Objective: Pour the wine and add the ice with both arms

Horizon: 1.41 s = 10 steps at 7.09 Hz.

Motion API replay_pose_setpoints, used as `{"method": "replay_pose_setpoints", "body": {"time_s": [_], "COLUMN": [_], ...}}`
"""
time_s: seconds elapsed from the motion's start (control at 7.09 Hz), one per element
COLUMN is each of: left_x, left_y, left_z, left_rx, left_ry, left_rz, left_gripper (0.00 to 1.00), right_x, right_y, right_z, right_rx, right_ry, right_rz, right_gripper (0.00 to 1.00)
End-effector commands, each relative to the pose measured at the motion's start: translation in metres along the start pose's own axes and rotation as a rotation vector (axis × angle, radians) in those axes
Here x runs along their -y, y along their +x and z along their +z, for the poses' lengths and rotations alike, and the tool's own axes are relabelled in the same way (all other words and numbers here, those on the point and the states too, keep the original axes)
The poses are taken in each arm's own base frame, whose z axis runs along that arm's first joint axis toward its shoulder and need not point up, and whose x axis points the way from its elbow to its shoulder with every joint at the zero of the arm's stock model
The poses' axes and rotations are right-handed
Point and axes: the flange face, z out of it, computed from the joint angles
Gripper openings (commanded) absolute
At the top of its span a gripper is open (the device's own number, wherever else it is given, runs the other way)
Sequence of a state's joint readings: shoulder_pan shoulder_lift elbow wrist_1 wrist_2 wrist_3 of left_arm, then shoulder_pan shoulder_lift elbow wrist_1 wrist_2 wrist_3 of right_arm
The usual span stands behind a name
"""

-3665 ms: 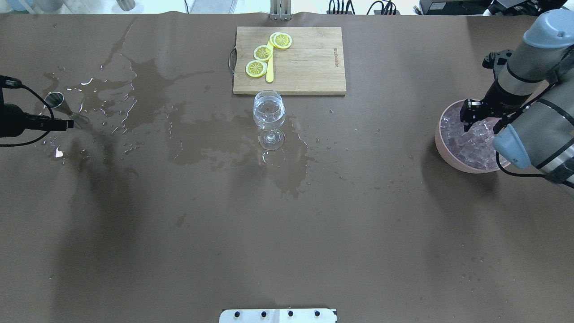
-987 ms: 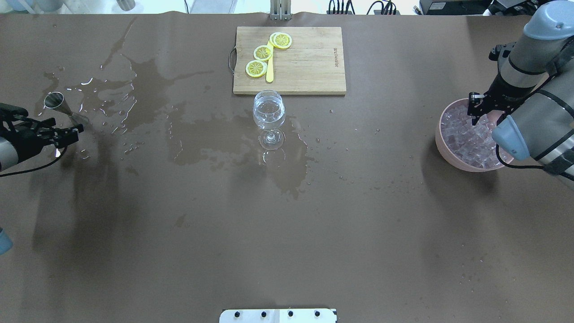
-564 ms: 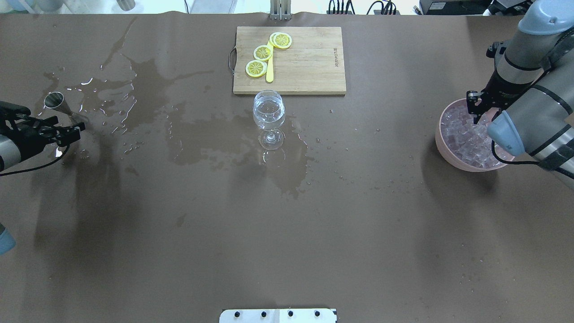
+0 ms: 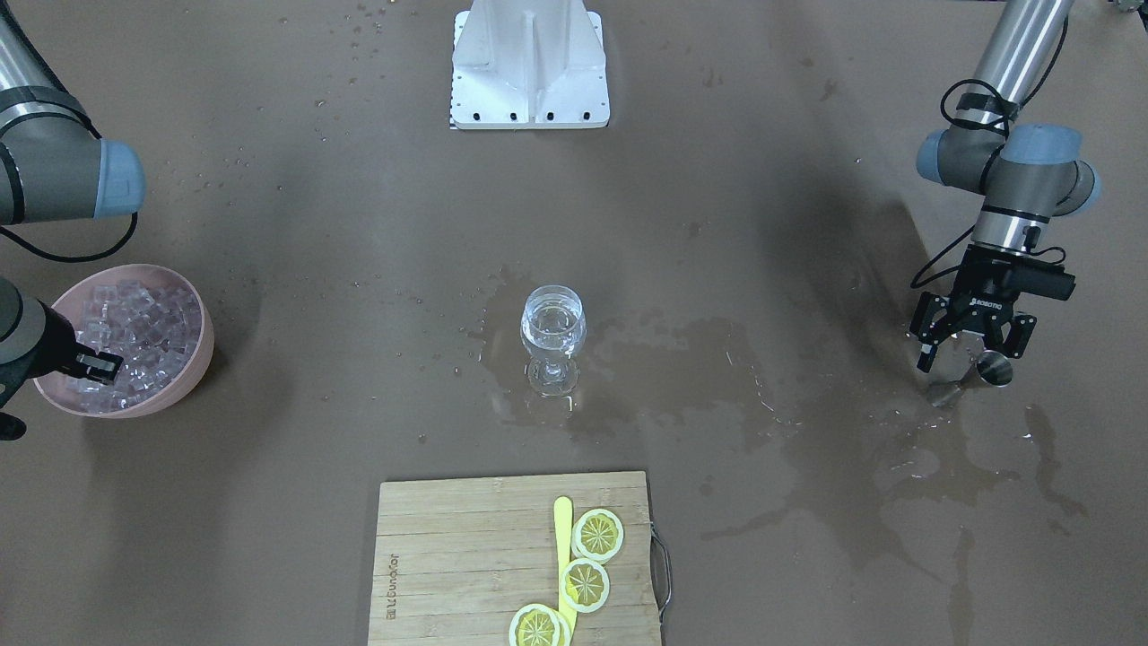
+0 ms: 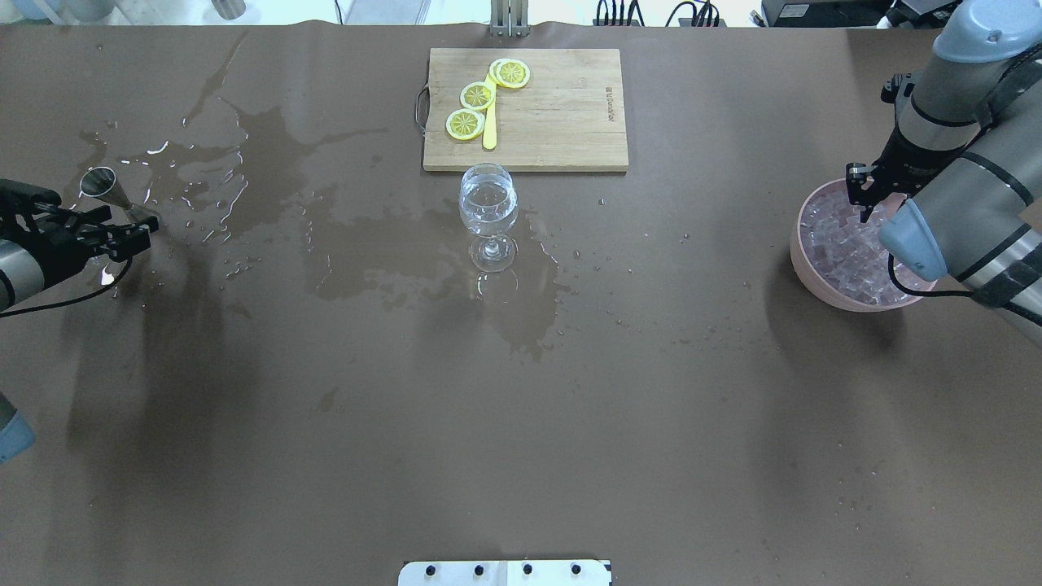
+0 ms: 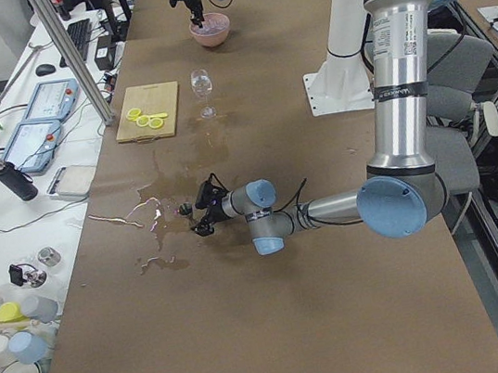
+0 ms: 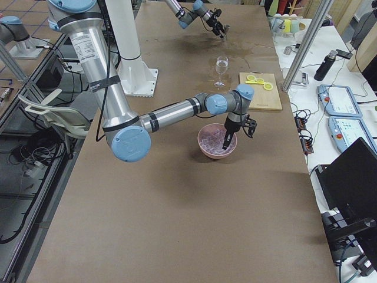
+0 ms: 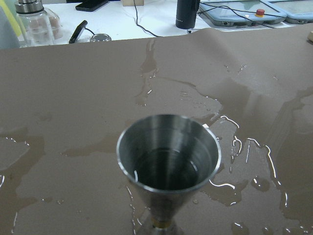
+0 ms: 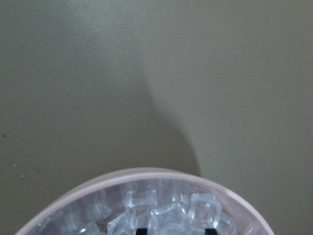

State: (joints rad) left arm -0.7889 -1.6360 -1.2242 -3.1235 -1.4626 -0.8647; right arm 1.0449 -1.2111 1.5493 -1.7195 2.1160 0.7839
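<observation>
**Steel jigger let go, ice run under way**

Out at 9 o'clock on the counter (image 5: 521, 423), the left gripper (image 4: 967, 357) has backed off the jigger (image 5: 99, 182). A few seconds back its fingers sat right at the stem. Now the jaws are spread wide and it hangs just beside the measure, which stands upright on its own with only a film of liquid in the cup. By my reading, the pour is done.

The wine (image 5: 488, 207) sits in the lower part of the glass (image 5: 492, 254) at the centre, just at 6 o'clock of the board (image 5: 562, 122). Plenty went astray too: puddles (image 5: 269, 155) run from the jigger across to the foot of the glass.

Over at 3 o'clock, the right gripper (image 9: 176, 231) has barely moved. It was down at the surface of the ice (image 5: 842, 252) in the bowl (image 5: 802, 262), and it is still there. The wrist view shows two fingertips a little apart above the cubes, but I cannot tell whether one is pinched between them.

If a cube is held, the carry toward the glass comes next, and a wet cube could slip. If not, it needs another dip. No ice shows in the glass yet.
</observation>
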Motion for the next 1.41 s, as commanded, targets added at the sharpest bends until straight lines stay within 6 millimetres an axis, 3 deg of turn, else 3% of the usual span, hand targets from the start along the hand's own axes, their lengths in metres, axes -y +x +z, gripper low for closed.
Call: {"method": "replay_pose_setpoints", "body": {"time_s": [0.0, 0.85, 1.27], "left_x": [0.0019, 0.0019, 0.0052], "left_y": [0.0010, -0.0017, -0.0025], "left_z": [0.0014, 0.0073, 0.0072], "left_rx": [0.003, 0.019, 0.024], "left_ry": [0.004, 0.012, 0.022], "left_rz": [0.002, 0.078, 0.073], "left_gripper": [0.84, 0.81, 0.76], "right_x": [-0.0004, -0.0030, -0.0046], "right_y": [-0.0045, -0.0022, -0.0043], "right_z": [0.0002, 0.0077, 0.0099], "right_rx": [-0.007, -0.029, -0.036], "right_ry": [0.007, 0.011, 0.012], "right_rz": [-0.007, -0.010, -0.015], "right_gripper": [0.51, 0.50, 0.39]}}
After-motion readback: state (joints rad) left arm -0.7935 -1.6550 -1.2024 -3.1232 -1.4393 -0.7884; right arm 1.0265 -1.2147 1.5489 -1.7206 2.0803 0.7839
